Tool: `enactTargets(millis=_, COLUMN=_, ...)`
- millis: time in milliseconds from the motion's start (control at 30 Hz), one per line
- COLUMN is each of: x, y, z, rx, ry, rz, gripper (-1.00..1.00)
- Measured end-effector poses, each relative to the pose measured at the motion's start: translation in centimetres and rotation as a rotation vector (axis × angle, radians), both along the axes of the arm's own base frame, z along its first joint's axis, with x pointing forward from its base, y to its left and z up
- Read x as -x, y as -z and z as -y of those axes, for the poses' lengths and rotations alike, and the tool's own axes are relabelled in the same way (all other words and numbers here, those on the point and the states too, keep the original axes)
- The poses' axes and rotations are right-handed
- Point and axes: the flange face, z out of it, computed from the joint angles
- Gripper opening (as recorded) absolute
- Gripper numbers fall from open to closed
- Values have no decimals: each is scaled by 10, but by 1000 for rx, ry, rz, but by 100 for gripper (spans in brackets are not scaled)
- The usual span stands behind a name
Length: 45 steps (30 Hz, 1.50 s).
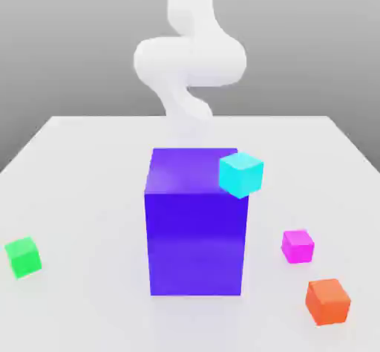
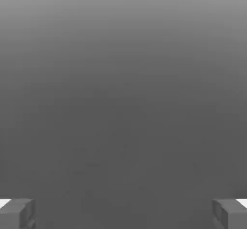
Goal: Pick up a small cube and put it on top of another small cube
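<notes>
Starting at the exterior view's left, a small green cube (image 1: 23, 256) sits alone on the white surface (image 1: 82, 180), well apart from everything else. Moving along to the middle, a big blue-purple block (image 1: 196, 224) stands upright, the tallest thing on the surface. Right behind it rises the white robot arm (image 1: 189, 53), curling above the far edge. At the block's upper corner on the exterior view's right there's a small cyan cube (image 1: 241, 174), tilted a little; whether it touches the block or sits behind it, I can't tell. Further right and nearer the camera, the small pink cube (image 1: 297, 246) rests flat on the surface, beside the block but clear of it. Just past that, nearer still, a small orange cube (image 1: 328, 301) lies close to the pink one, not touching. In the hand view the end effector (image 2: 123, 213) is released, its two grey fingertips (image 2: 17, 213) spread wide with nothing between them.
</notes>
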Motion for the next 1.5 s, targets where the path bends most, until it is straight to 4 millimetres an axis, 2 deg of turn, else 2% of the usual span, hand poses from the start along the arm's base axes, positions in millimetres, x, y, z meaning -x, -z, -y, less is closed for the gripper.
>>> enactTargets(millis=67, x=-21, y=49, z=-33, rx=18, ry=-26, rz=-63, gripper=0)
enactTargets(millis=133, x=-32, y=99, z=-69, rx=47, ry=-68, rz=-118, gripper=0)
enactTargets(millis=233, x=-32, y=174, z=-117, rx=76, ry=-130, rz=-204, gripper=0)
enactTargets(millis=300, x=-23, y=224, z=-143, rx=86, ry=-166, rz=-268, gripper=0)
enactTargets(millis=433, x=16, y=325, z=-188, rx=104, ry=-239, rz=-408, gripper=0)
enactTargets(millis=533, x=69, y=402, z=-213, rx=121, ry=-298, rz=-530, gripper=0)
enactTargets(millis=600, x=100, y=445, z=-211, rx=105, ry=-266, rz=-633, gripper=0)
enactTargets(millis=633, x=103, y=457, z=-201, rx=85, ry=-210, rz=-676, gripper=0)
enactTargets(millis=967, x=109, y=529, z=-197, rx=63, ry=-161, rz=-720, gripper=0)
enactTargets(millis=1000, x=109, y=534, z=-196, rx=64, ry=-161, rz=-721, gripper=-100)
enactTargets(millis=1233, x=109, y=534, z=-196, rx=64, ry=-161, rz=-719, gripper=-100)
enactTargets(millis=1500, x=108, y=482, z=-198, rx=64, ry=-162, rz=-717, gripper=-100)
